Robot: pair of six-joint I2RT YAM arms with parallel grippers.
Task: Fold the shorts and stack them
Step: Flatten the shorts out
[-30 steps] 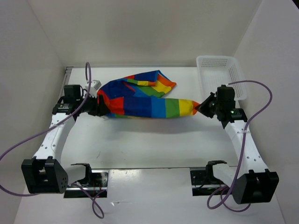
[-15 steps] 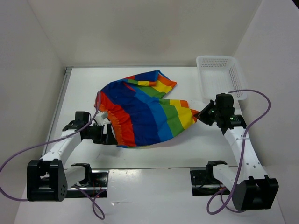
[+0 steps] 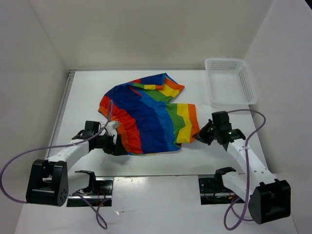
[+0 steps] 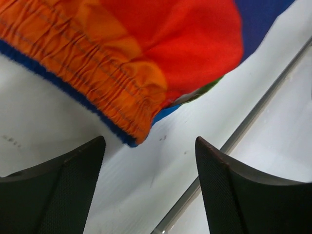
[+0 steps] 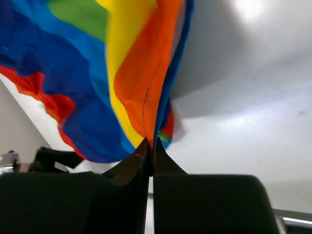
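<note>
Currently the shorts (image 3: pixel 146 117) are spread on the table (image 3: pixel 161 161). Their orange edge (image 5: pixel 146 87) is gripped by the right end effector (image 5: pixel 150 146); the left end effector (image 4: pixel 150 151) is held open beside the waistband (image 4: pixel 97 92).

Basket (image 3: pixel 229 83): white plastic, rectangular, with perforated walls and floor. It stands upright, open side up, at the far right corner of the table (image 3: pixel 146 163), close against the right wall (image 3: pixel 282 58).

Table: white matte surface. Small dark specks (image 4: pixel 163 138) show in the left wrist view.

Metal strip (image 3: pixel 63 109): runs along the table's left edge from the far corner toward the near side, at the foot of the left wall (image 3: pixel 29 73).

Back wall (image 3: pixel 146 34): plain white, meeting the table in a straight line.

Seam (image 4: pixel 253 109): a straight grey line crossing the surface diagonally in the left wrist view. The top view shows a similar line (image 3: pixel 156 175) across the near edge
</note>
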